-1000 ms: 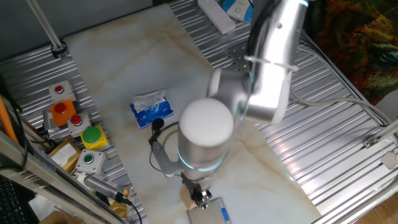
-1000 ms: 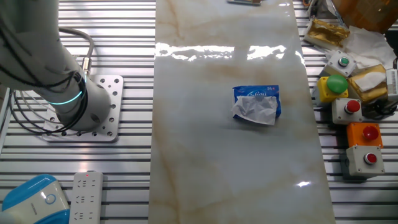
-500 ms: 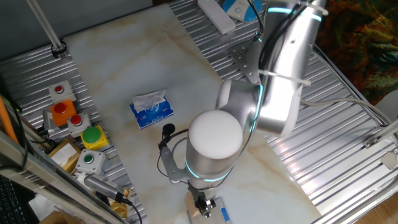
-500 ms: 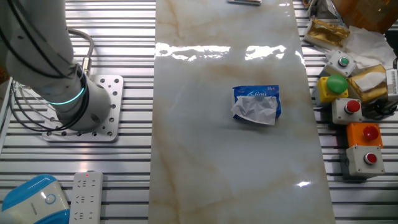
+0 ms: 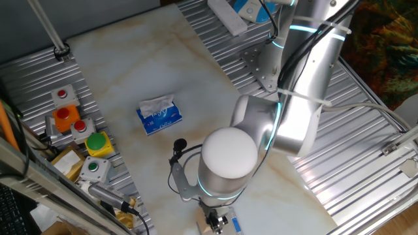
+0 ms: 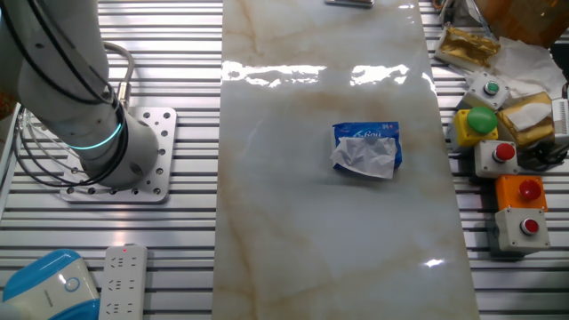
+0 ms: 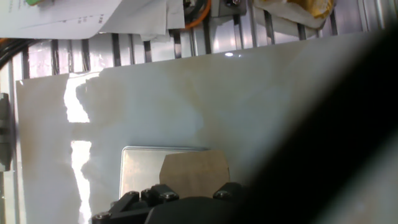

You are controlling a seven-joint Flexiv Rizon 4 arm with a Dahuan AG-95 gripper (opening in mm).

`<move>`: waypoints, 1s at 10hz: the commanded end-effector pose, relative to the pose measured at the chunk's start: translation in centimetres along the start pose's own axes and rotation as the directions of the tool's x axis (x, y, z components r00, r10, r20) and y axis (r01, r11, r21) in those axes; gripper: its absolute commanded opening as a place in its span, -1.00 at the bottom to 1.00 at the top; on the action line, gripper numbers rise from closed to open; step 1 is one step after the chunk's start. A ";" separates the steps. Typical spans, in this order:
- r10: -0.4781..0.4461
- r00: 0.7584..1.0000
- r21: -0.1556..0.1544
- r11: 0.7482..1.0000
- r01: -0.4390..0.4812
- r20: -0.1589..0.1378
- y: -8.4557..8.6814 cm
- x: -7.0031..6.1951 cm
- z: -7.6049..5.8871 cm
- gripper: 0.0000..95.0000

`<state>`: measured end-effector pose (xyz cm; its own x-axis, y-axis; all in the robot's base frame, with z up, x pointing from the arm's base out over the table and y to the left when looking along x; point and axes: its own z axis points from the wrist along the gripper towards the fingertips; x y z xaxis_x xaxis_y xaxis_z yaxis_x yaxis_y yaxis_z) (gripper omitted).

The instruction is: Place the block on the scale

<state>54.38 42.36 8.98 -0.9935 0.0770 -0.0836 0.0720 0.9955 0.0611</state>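
In the hand view the light-tan block (image 7: 194, 172) sits between my gripper's (image 7: 186, 194) dark fingers (image 7: 129, 200), over the right part of the flat grey scale (image 7: 140, 171). I cannot tell whether the block rests on the scale or hangs just above it. In one fixed view the gripper (image 5: 215, 222) is at the bottom edge under the arm's wrist. Only a corner of the scale (image 5: 230, 222), with its blue strip, shows there. The other fixed view shows neither gripper, block nor scale.
A blue-and-white tissue pack (image 5: 159, 114) lies mid-table and also shows in the other fixed view (image 6: 366, 148). Button boxes (image 5: 78, 124) stand along the left side. Papers and cables (image 7: 93, 15) lie beyond the far table edge in the hand view.
The arm has swung toward the lower edge of the fixed view, carrying the gripper and block a short way over the scale. The tissue pack has not moved.
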 end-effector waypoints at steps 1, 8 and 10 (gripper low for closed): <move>0.005 1.000 0.003 1.000 -0.005 0.001 0.2 0.0 0.2 -1.00; -0.026 1.000 -0.002 1.000 0.026 0.008 0.4 0.0 0.5 -1.00; -0.054 0.998 -0.007 0.999 0.054 0.010 0.4 -0.1 0.4 -1.00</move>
<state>54.58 42.75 8.74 -0.9951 0.0217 -0.0966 0.0154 0.9977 0.0661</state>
